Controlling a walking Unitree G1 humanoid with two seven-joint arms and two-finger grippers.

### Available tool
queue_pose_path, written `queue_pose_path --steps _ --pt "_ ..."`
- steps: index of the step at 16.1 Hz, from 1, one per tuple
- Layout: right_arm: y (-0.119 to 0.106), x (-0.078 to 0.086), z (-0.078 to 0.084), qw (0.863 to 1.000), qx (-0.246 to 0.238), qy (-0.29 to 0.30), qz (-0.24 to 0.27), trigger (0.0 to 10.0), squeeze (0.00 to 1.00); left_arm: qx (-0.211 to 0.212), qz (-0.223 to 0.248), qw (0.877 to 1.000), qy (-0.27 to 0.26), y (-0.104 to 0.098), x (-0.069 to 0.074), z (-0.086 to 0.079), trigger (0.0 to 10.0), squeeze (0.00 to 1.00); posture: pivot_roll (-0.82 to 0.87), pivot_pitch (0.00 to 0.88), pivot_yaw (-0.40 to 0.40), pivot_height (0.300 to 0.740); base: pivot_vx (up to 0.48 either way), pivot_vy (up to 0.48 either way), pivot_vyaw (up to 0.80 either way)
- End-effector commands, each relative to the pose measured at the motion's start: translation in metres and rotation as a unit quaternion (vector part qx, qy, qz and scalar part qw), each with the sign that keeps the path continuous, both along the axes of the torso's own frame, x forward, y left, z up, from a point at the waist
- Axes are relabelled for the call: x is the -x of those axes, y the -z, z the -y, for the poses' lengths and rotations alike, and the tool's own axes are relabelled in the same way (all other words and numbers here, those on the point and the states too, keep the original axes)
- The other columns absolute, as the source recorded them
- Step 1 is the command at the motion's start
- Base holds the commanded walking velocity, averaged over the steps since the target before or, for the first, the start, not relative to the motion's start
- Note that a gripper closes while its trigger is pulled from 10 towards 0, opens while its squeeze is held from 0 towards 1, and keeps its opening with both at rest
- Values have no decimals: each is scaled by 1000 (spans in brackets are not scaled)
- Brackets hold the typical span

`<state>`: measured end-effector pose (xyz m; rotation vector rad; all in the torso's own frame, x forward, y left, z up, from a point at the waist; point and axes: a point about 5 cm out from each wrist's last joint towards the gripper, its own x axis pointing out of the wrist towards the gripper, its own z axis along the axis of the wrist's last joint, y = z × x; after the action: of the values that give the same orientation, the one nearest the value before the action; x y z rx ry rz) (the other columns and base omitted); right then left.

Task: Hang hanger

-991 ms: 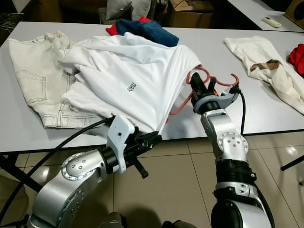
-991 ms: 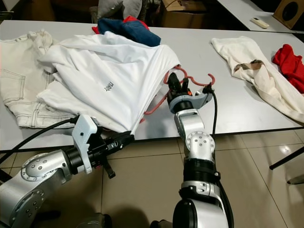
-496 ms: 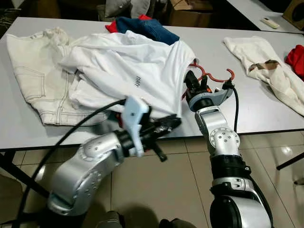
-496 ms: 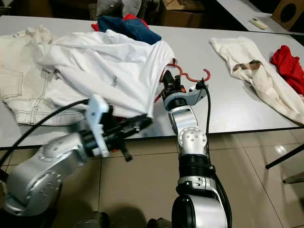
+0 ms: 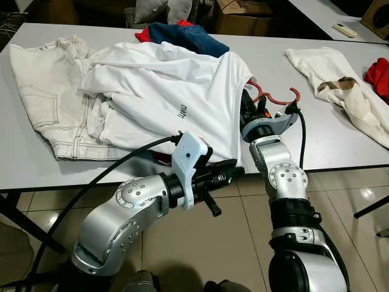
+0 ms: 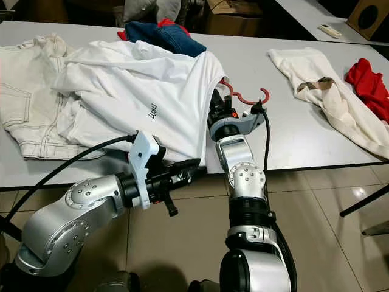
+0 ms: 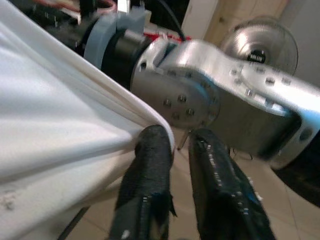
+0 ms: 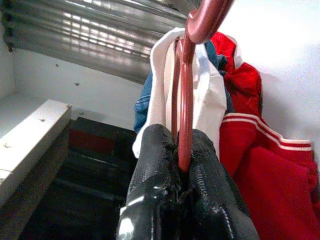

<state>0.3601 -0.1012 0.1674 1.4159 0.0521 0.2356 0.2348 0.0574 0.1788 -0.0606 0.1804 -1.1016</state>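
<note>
A red hanger is held just above the grey table, its hook poking out from the neck of a white T-shirt. My right gripper is tucked under the shirt's edge. In the right wrist view its fingers are shut on the hanger's red rod. My left gripper is at the table's front edge, just left of the right forearm. Its fingers are apart, one hooked in the shirt's edge, which is pulled taut.
Cream jeans lie at the table's left, with blue and red clothes behind the shirt. A cream garment and a red cloth lie at the right. A remote is on the far table. Tiled floor is below.
My left arm swung right along the table edge with the shirt's edge, which now drapes closer to the right forearm. The right gripper keeps its hold on the hanger.
</note>
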Motion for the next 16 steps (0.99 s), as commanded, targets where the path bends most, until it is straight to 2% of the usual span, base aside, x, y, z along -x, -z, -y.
queue_pose_path --steps 1,7,9,11,12,13,14,15,16 --pt "-34 -2 -33 997 -59 -30 47 10000 0 -5 -10 1000 21 3 4 4 10000 1000 82 68 -87 740 0 0 0" --pt "-31 -3 -30 998 -31 -27 52 10000 0 -53 6 999 5 9 -1 -4 10000 1000 86 58 -84 740 0 0 0" --pt "-31 -3 -27 998 1 -24 58 10000 0 -77 23 996 -23 7 -8 -9 10000 1000 85 50 -81 740 0 0 0" --pt "-29 -1 -24 997 23 -27 67 10000 0 -80 33 996 -22 5 -6 -17 10000 1000 86 46 -83 740 0 0 0" --pt "-29 -1 -23 997 26 -27 68 10000 0 -77 33 996 -18 4 -4 -18 10000 1000 87 44 -85 740 0 0 0" --pt "-27 3 -19 996 36 -28 72 10000 0 -50 26 998 -3 3 4 -25 10000 1000 87 40 -88 740 0 0 0" --pt "-25 7 -13 995 44 -27 81 10000 0 -16 19 1000 -8 0 12 -35 10000 1000 87 37 -88 740 0 0 0" --pt "-26 12 -6 994 55 -24 95 10000 0 10 24 999 -35 -4 15 -47 10000 1000 87 37 -88 740 0 0 0" --pt "-28 19 2 991 68 -22 112 10000 0 16 17 996 -86 -3 15 -64 10000 698 89 35 -88 740 0 0 0"
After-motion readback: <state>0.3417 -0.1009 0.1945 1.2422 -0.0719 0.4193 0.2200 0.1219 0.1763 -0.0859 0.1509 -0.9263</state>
